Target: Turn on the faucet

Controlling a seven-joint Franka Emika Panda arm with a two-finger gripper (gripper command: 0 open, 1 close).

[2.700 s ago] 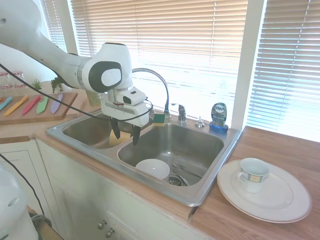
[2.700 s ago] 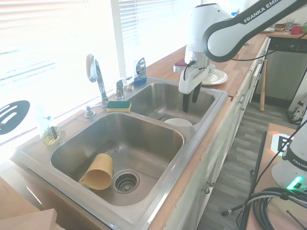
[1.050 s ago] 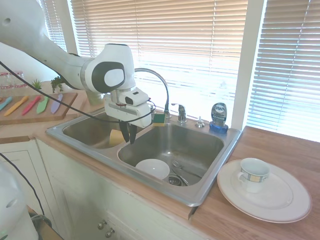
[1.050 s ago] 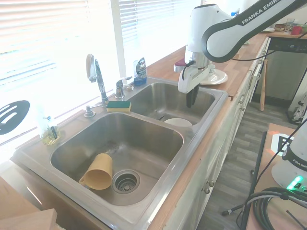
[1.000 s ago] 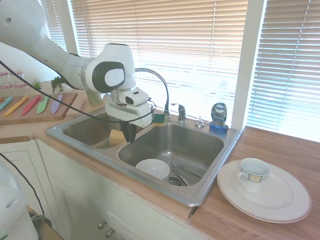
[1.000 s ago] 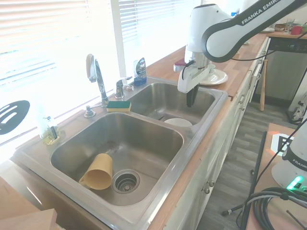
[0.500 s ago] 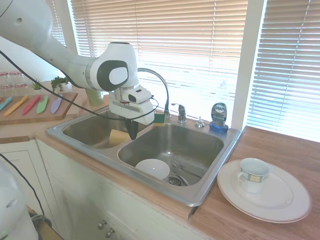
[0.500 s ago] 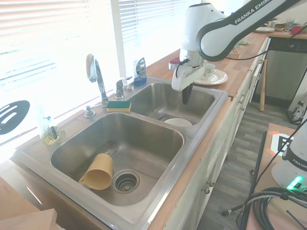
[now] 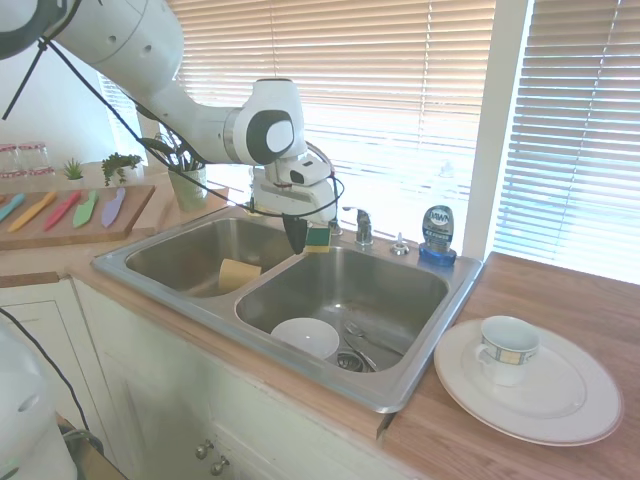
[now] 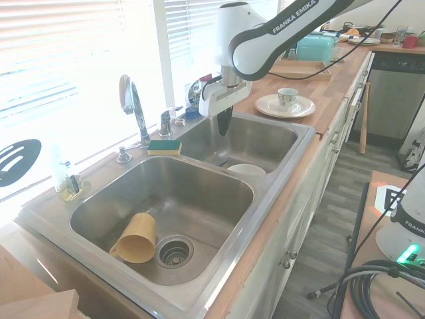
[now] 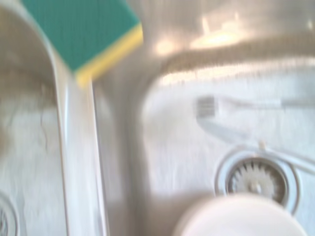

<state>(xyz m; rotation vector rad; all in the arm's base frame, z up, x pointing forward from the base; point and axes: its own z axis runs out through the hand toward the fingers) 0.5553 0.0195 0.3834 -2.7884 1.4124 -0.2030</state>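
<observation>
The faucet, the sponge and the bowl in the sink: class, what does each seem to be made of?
The faucet: probably chromed metal, with bright mirror-like glints. The sponge: likely foam under a green scouring layer, matte, with a yellow edge. The bowl: plain glossy white, perhaps ceramic, though plastic cannot be excluded.

A home kitchen: a steel double sink (image 9: pixel 455 290) set in a wooden table (image 9: pixel 560 460), window blinds (image 9: pixel 400 70) behind, white cabinets (image 9: pixel 190 420) below.

A green-and-yellow sponge (image 10: pixel 164 146) lies on the sink (image 10: pixel 279 193) ledge; a white bowl (image 9: pixel 305 337) sits in one basin.
</observation>
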